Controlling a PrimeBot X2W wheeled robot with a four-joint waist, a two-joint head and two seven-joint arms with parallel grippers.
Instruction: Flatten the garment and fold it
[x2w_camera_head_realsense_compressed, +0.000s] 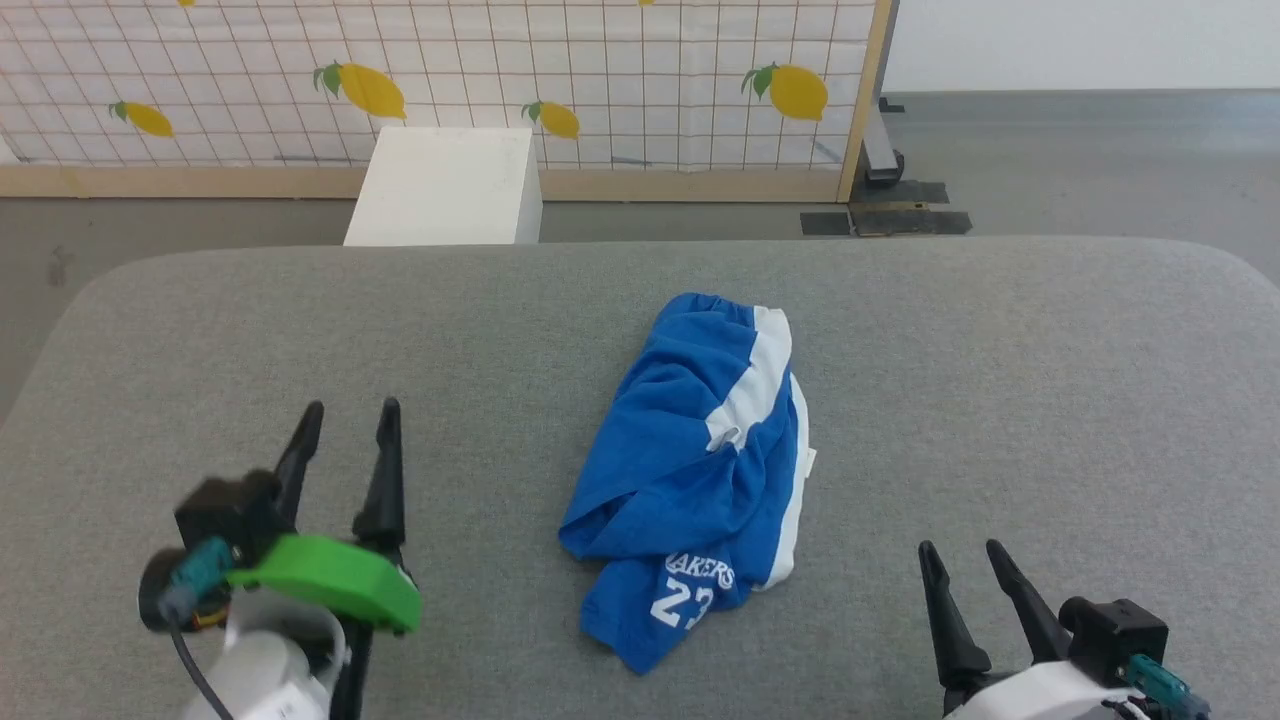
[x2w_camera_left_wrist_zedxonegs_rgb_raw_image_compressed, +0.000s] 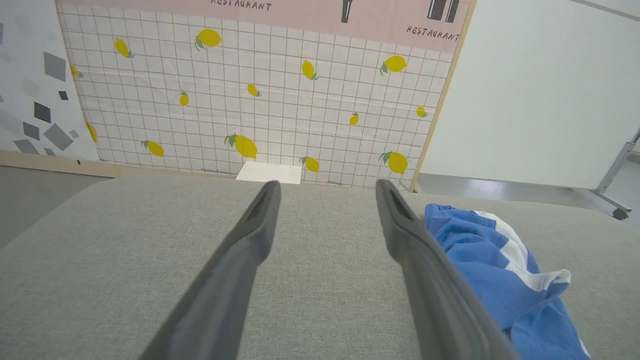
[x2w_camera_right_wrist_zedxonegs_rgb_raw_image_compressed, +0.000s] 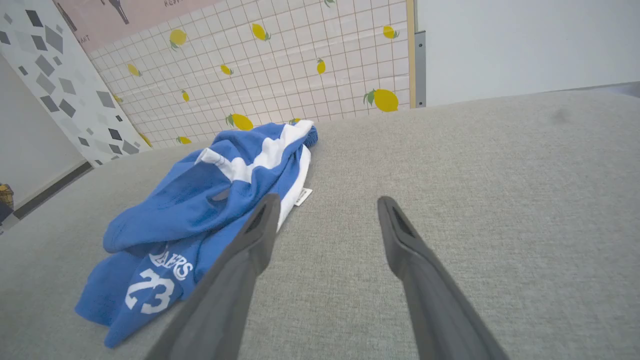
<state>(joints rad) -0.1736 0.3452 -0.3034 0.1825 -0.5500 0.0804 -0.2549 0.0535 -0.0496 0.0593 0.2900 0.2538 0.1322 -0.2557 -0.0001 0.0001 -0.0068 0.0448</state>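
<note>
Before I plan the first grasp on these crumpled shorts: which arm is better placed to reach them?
Probably right. The open right gripper sits nearer the garment, beside its white-striped edge; the left gripper, also open, stands farther off across the grey surface.

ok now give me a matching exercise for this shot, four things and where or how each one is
Things:
1. shorts
2. left gripper
3. right gripper
4. white box

Place or state:
A. open, lower right of the head view
B. crumpled, in the middle of the grey surface
C. beyond the surface, against the lemon wall
D. open, lower left of the head view

Pairs: 1-B, 2-D, 3-A, 4-C
</note>
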